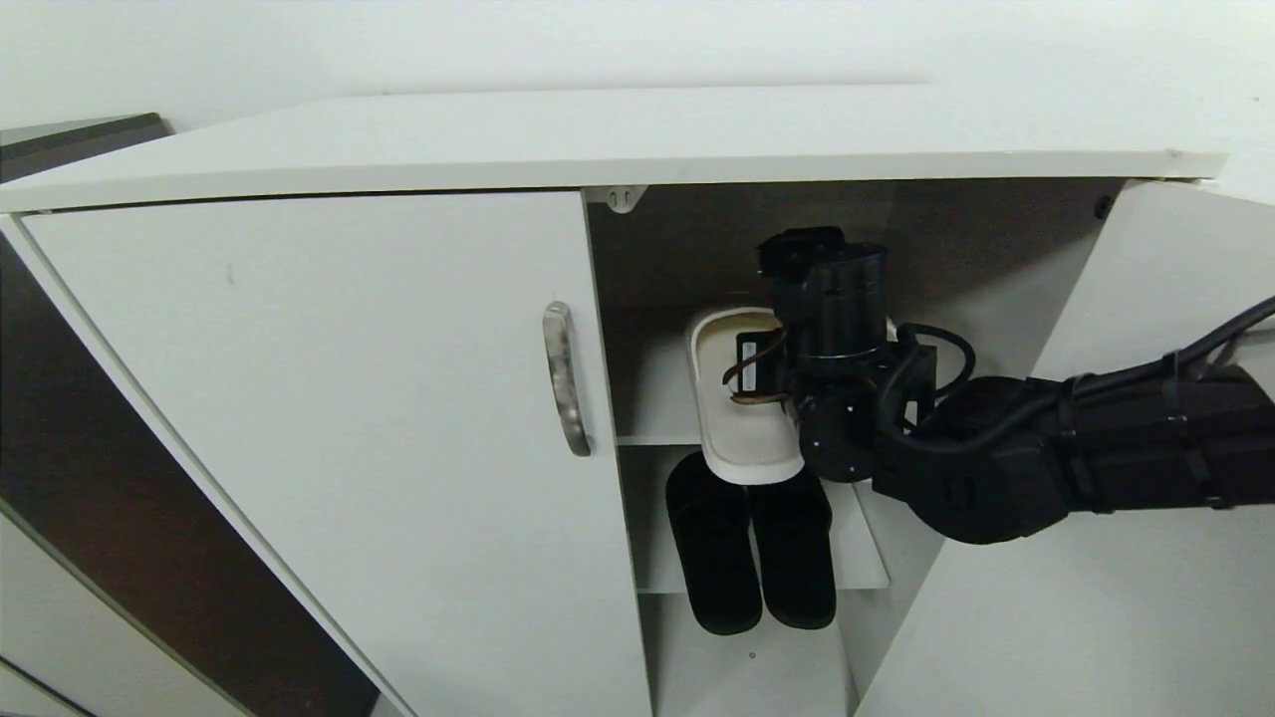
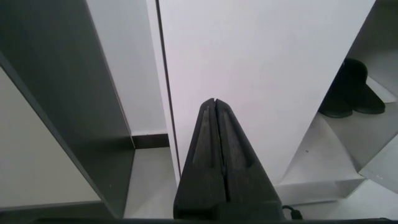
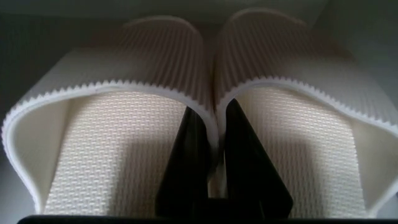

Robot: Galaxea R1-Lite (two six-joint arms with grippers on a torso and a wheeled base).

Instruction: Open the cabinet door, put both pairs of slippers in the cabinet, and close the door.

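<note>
— Where has it got to, would you say?

— The second pair is going in, I reckon. The cabinet (image 1: pixel 598 139) has its right-hand door (image 1: pixel 1126 349) swung wide. The black slippers (image 1: pixel 752 553) lie side by side on the lower shelf (image 1: pixel 867 558). The right arm is reached inside, with the white slippers (image 1: pixel 742 398) at the upper shelf (image 1: pixel 652 408).

— Has it let go of them?

— No. Seen from its wrist, the right pincer (image 3: pixel 213 118) is closed down to a narrow gap. It has one finger inside each slipper and nips the pair's two inner edges together between them.

— Are they down on the board?

— I can't tell whether they rest on it or hang just above. The heels jut out past the shelf's front edge, over the black pair below.

— So what comes next?

— My guess is that it should ease them deeper, set them flat, and only then spread the fingers. After that the arm needs to come straight back without dragging the pair out with it. Then that open door wants swinging shut.

— And the other arm?

— The left pincer (image 2: pixel 215 106) is pressed shut on nothing. It sits low down in front of the closed left-hand door (image 1: pixel 349 398), and it touches nothing that I can see.
</note>
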